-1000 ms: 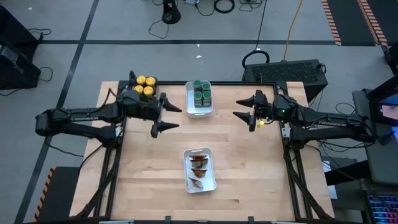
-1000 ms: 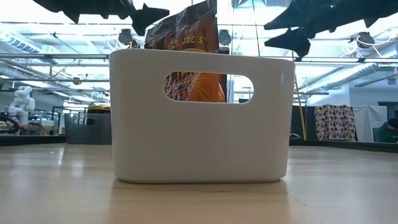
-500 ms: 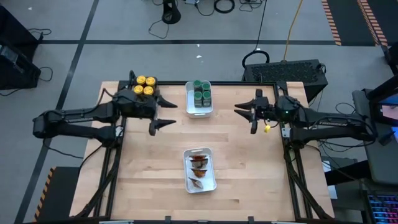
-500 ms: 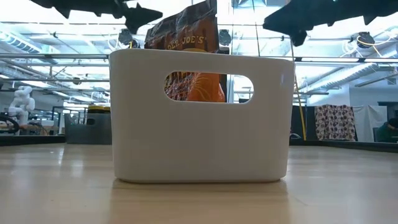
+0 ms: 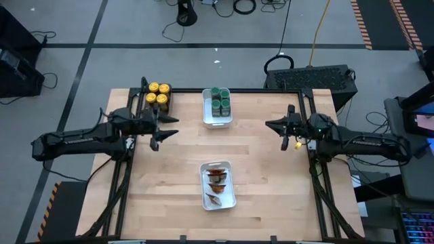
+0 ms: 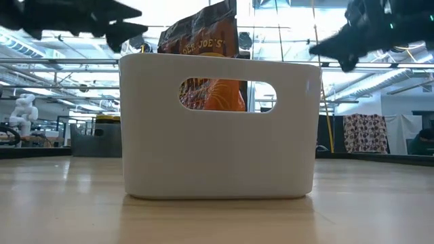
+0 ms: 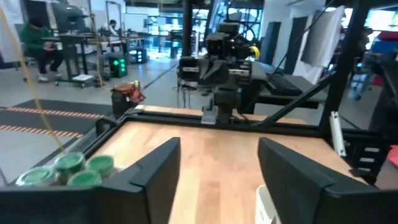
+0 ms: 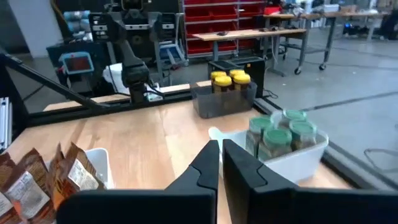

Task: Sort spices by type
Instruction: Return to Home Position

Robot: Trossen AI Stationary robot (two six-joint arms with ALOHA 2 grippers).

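Hovering with the left gripper spread wide and holding nothing, above the left part of the table, just in front of the dark bin that holds the yellow-lidded jars at the far left corner. Showing the right gripper pressed together, likewise empty, over the right edge and well apart from every container. Looks sorted, with the green-lidded jars grouped in the far white bin, the brown-orange packets upright in the near white bin, and no stray item seen on the wood. Leaves only parking both arms, by this reading, so mostly a matter of not undoing tidy work. Worth watching the left side most: with fingers splayed that near the dark bin, could hook its wall or clip a yellow lid on a low or wide swing, shoving the bin toward the table edge or tipping a jar out. Less to fear on the right, though crossing low toward the middle could brush the green lids. Also worth noting the packets poking above their bin's rim in the low view; would likely snag on anything passing close overhead and spill. Probably safest to lift first, then fold back.
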